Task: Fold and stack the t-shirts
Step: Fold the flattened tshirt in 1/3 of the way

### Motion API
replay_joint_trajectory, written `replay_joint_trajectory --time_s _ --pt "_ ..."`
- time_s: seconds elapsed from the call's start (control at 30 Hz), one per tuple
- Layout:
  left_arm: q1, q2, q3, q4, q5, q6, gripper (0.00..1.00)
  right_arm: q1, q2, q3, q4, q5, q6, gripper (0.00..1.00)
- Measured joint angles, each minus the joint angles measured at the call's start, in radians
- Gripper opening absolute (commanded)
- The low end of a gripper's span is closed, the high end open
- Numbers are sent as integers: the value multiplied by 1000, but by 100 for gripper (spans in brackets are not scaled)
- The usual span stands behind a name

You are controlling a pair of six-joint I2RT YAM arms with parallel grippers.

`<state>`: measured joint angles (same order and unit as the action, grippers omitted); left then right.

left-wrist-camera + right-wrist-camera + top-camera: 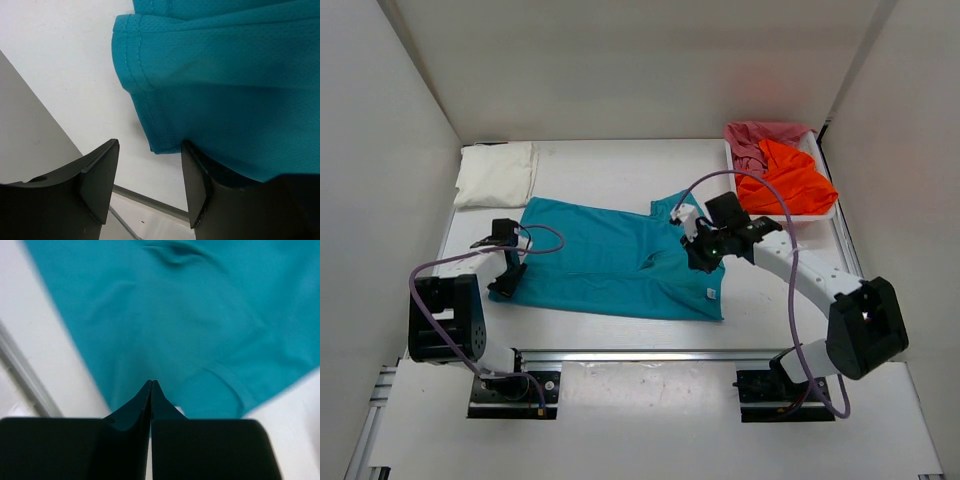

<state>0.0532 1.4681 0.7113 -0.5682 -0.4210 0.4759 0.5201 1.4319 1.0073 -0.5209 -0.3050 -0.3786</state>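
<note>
Your right wrist view is blurred; even so, it shows the right gripper (pixel 151 386) with its two fingers pressed flat together, no gap between them, poised over the teal-blue shirt (pixel 610 265); whether they nip any cloth you cannot tell. From above, those fingertips are hidden under the gripper's own body. In your left wrist view the left gripper (pixel 150 149) stands with its fingers wide apart; the shirt's hemmed corner lies in the gap, and one finger is over the cloth, while the other finger is bare above the table (pixel 620 170).

The teal-blue shirt is spread flat in the middle of the table, between the two arms; the left gripper sits at its left edge, the right gripper over its right part. The white shirt (pixel 497 173) lies folded at the far left corner. The orange shirt (pixel 788 182) is crumpled in the basket (pixel 732 165) at the far right; it covers most of the pinkish-red shirt (pixel 760 138), which shows only at the basket's far end; the basket's right side is close beside the wall.

The table is plain white, closed in by pale walls (pixel 650 60) on three sides; a metal rail (pixel 640 355) runs along the near edge by the arm bases; purple cables (pixel 790 330) loop along both arms.
</note>
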Motion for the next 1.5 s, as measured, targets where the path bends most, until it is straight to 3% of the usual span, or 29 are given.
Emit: replay_joint_trajectory --time_s 0.13,0.37,0.43,0.6,0.67,0.87,1.03,1.13,1.17,1.23,1.27,1.33,1.37,1.43,1.5 --pt "-3 46 26 -1 -24 3 62 109 -38 -72 -3 -55 -53 0" --pt "-3 89 46 24 -64 21 55 96 19 -231 -32 -47 -163 1" --pt "-5 94 45 31 -66 22 47 105 22 -273 -42 -34 -187 0" --pt "-8 101 20 61 -54 25 8 107 18 -286 -43 -42 -205 0" --pt "-12 99 5 74 -62 37 0 106 13 -293 -36 -44 -209 0" --pt "-14 -4 -101 116 -76 100 0 92 -22 -327 -16 -62 -211 1" --pt "-14 -142 -192 49 -45 196 0 80 -50 -350 -54 -89 -225 0" --pt "-14 -193 -219 18 -37 235 9 95 -58 -356 -114 -98 -235 0" --pt "-14 -200 -224 10 -35 242 17 96 -57 -356 -137 -103 -241 0" --pt "-15 -208 -232 -15 -31 257 40 80 -53 -356 -178 -107 -256 1" --pt "-16 -213 -234 -25 -34 262 58 66 -50 -356 -196 -106 -259 4" --pt "-18 -239 -235 -34 -59 274 90 23 -49 -351 -233 -87 -261 25" --pt "-18 -259 -235 -37 -70 275 99 -8 -49 -343 -249 -71 -259 30" --pt "-18 -304 -232 -49 -82 250 99 -70 -49 -306 -281 -40 -247 55" --pt "-13 -335 -220 -90 -60 227 99 -124 -51 -232 -305 -6 -232 63"
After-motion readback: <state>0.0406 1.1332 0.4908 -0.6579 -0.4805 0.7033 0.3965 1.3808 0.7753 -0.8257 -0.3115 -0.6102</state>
